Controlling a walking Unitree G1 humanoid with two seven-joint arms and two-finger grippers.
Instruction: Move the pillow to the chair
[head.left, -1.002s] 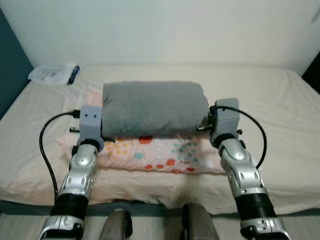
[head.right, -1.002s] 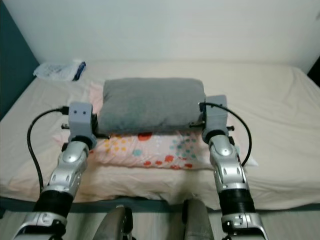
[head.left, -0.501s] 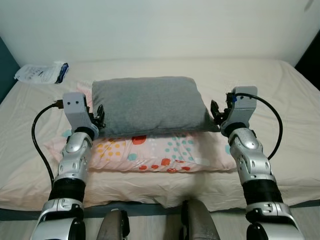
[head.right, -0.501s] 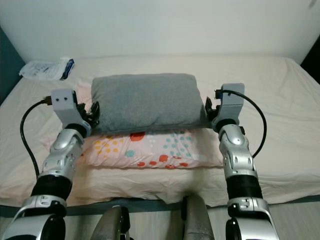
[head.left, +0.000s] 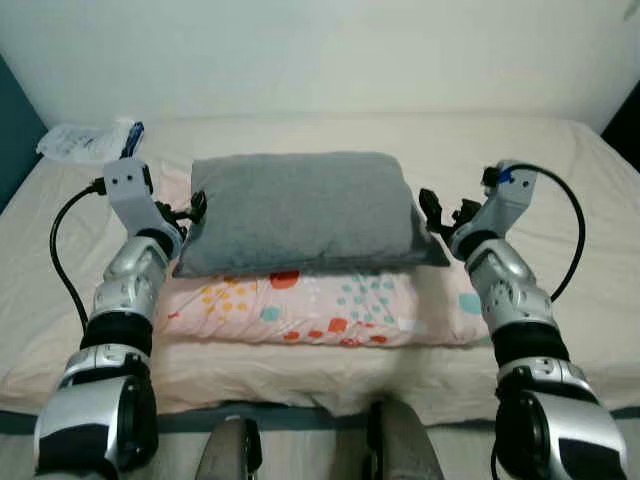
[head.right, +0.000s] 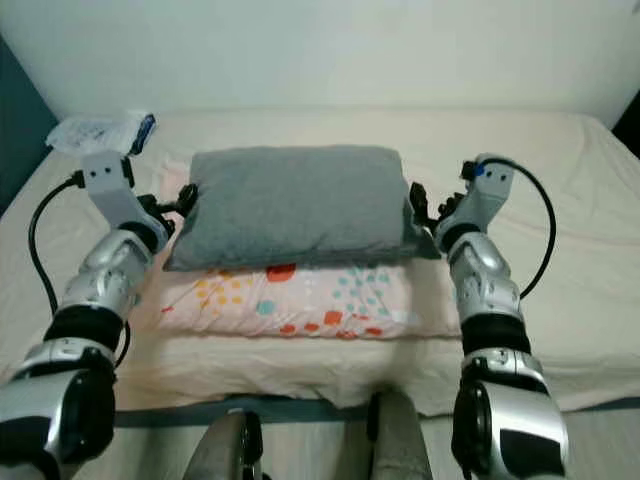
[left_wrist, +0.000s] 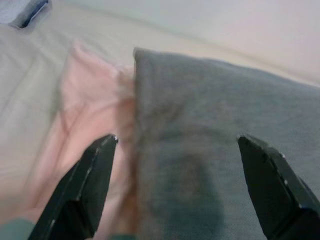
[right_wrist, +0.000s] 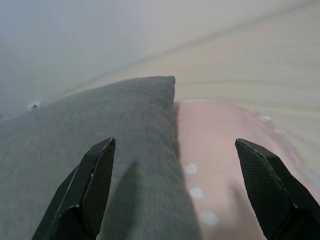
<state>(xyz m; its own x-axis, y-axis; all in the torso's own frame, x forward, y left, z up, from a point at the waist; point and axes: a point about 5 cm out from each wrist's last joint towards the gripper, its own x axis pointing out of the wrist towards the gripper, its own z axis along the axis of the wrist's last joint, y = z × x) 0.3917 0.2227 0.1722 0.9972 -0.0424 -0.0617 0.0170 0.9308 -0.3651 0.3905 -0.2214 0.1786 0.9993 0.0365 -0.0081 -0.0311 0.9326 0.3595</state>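
Both grippers are at the grey pillow's (head.left: 300, 210) ends. The left gripper (left_wrist: 177, 187) is released, jaws wide, the pillow's corner just ahead between them; the right gripper (right_wrist: 185, 187) is likewise released (the wrist views alone show this plainly). Two pillows are stacked, grey on a dotted pink one (head.left: 320, 305), on a cream bed (head.left: 560, 180). Beyond the left gripper lies one plastic packet (head.left: 85, 142), then a white wall (head.left: 320, 50).
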